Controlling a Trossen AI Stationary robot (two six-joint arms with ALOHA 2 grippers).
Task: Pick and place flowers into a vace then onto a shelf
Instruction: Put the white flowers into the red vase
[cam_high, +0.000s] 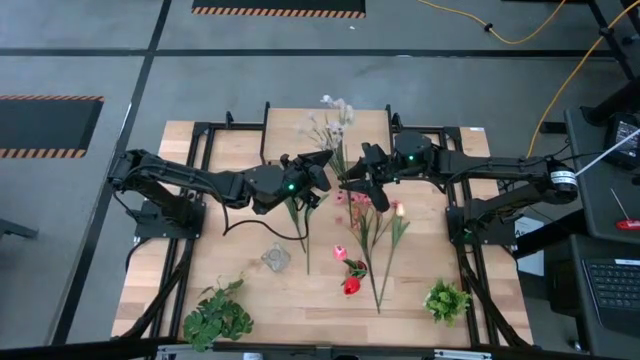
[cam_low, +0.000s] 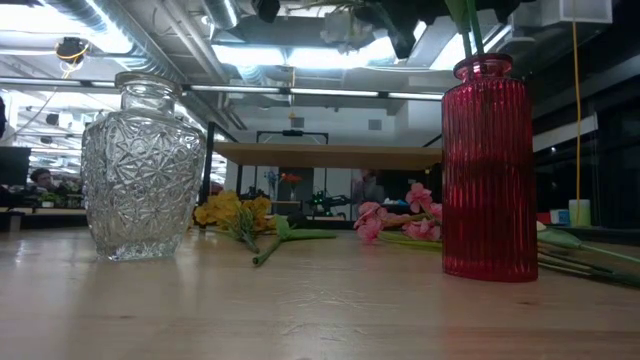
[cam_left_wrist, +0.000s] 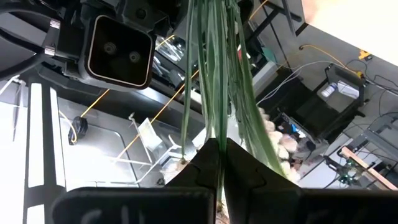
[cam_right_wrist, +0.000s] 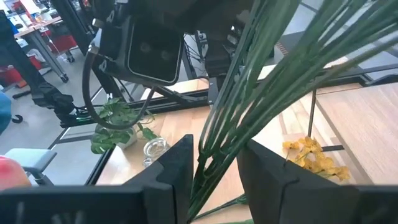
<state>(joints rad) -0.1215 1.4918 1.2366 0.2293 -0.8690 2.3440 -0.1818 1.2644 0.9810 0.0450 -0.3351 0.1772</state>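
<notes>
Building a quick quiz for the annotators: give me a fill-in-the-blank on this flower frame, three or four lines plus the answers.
1. The left gripper is shut on a bunch of green ____.
2. In the low view, the clear cut-glass vase stands empty, while stems hang over the mouth of the ____ vase.
3. The yellow flowers lie on the ____.
4. The right gripper has stems running ____ its two fingers.

Missing words: stems; red; table; between

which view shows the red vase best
The low view: the red vase stands upright there, seen whole from the side, green stems entering its mouth. The high view shows only a small red spot from above. In neither wrist view can it be made out.
</notes>
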